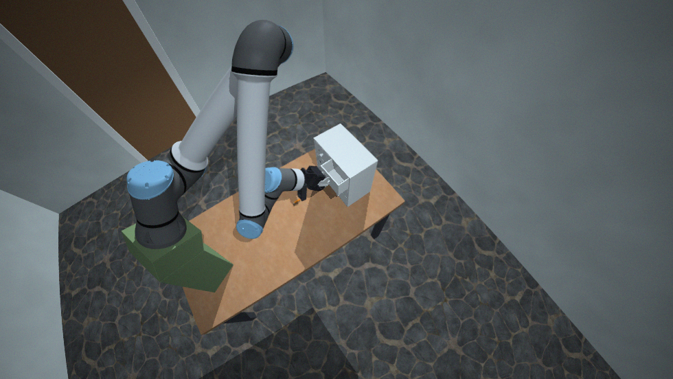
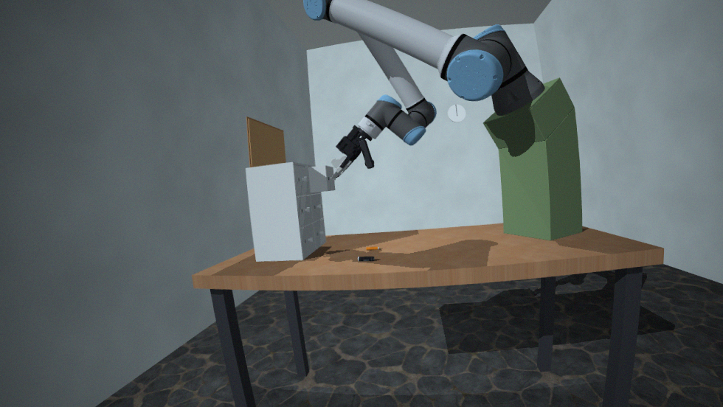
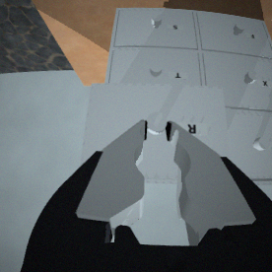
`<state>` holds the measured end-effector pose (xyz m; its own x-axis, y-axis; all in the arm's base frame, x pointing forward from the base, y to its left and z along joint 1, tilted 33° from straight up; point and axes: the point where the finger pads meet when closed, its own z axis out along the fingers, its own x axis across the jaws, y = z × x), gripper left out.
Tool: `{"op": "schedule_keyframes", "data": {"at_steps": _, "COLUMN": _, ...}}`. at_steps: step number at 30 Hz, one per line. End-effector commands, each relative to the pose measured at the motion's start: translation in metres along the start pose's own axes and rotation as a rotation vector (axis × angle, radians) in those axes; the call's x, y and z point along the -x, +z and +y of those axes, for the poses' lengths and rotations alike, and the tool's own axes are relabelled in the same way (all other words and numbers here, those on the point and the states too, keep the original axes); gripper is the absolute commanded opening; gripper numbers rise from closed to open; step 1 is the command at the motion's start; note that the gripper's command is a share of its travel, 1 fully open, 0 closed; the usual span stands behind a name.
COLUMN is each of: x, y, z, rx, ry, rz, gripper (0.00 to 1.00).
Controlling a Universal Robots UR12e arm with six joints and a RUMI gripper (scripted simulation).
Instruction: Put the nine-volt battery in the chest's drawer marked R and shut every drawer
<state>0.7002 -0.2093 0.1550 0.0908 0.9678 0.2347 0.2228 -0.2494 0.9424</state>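
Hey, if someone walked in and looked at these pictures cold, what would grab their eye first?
Probably the big grey arm bending down from its green stand toward the white chest at the table's far end. Its tool is shut on the handle of the drawer marked R, which sticks out of the chest's top row. Two small things, one orange and one dark, lie on the wooden table near the chest.
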Motion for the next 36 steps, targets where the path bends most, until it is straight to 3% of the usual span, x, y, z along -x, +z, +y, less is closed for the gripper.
{"op": "schedule_keyframes", "data": {"at_steps": 1, "x": 0.000, "y": 0.001, "z": 0.002, "rx": 0.001, "ry": 0.000, "rz": 0.000, "gripper": 0.07}}
{"op": "schedule_keyframes", "data": {"at_steps": 36, "x": 0.000, "y": 0.013, "z": 0.013, "rx": 0.001, "ry": 0.000, "rz": 0.000, "gripper": 0.07}}
